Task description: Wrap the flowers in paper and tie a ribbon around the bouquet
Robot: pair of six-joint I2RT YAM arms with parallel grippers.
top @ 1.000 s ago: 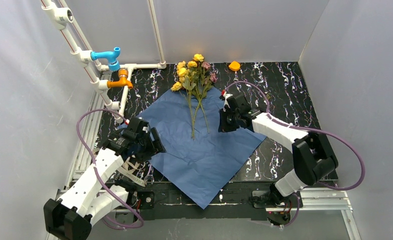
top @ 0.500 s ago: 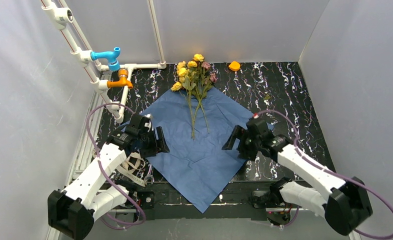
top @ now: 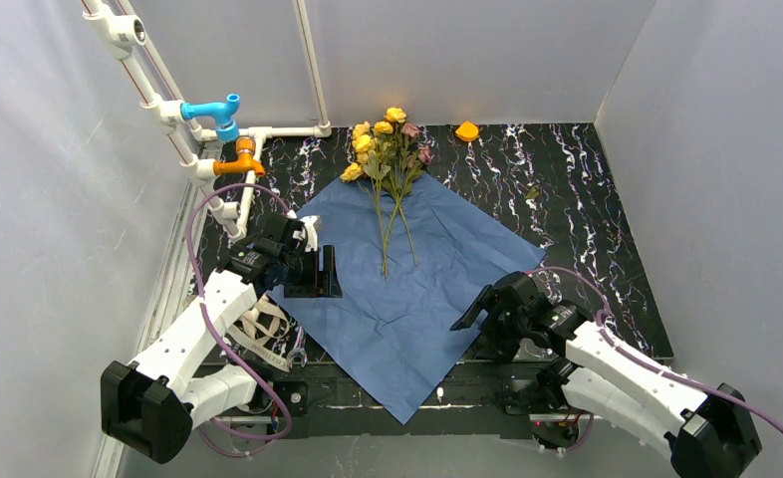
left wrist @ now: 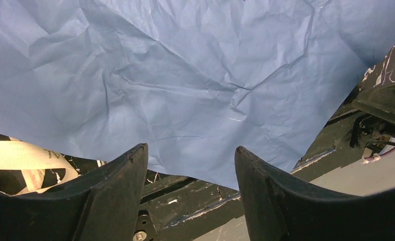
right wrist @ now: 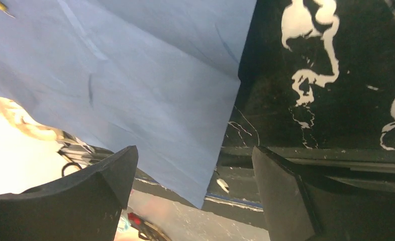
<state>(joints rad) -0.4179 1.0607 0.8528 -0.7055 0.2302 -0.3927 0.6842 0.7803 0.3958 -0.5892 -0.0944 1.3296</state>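
The flowers (top: 389, 144), yellow and dusky pink roses, lie at the far corner of the paper (top: 407, 299), stems pointing toward me. The light blue paper is spread flat like a diamond, its near corner hanging over the table's front edge. My left gripper (top: 325, 275) is open and hovers over the paper's (left wrist: 185, 75) left edge with nothing between its fingers; the left wrist view shows the same gripper (left wrist: 190, 150). My right gripper (top: 474, 311) is open and empty above the paper's (right wrist: 135, 75) near right edge; its wrist view shows this gripper (right wrist: 195, 153). The beige ribbon (top: 263, 332) lies bunched under my left arm, and the ribbon (left wrist: 14, 154) shows beside my left finger.
White pipes with a blue valve (top: 215, 109) and an orange valve (top: 240, 159) run along the back left. A small orange object (top: 466, 130) sits at the back wall. White walls enclose the black marbled table (top: 577, 189) on three sides.
My right arm has drawn back from beside the stems to the paper's near right edge. My left gripper has shifted right and a little farther, over the paper's left edge.
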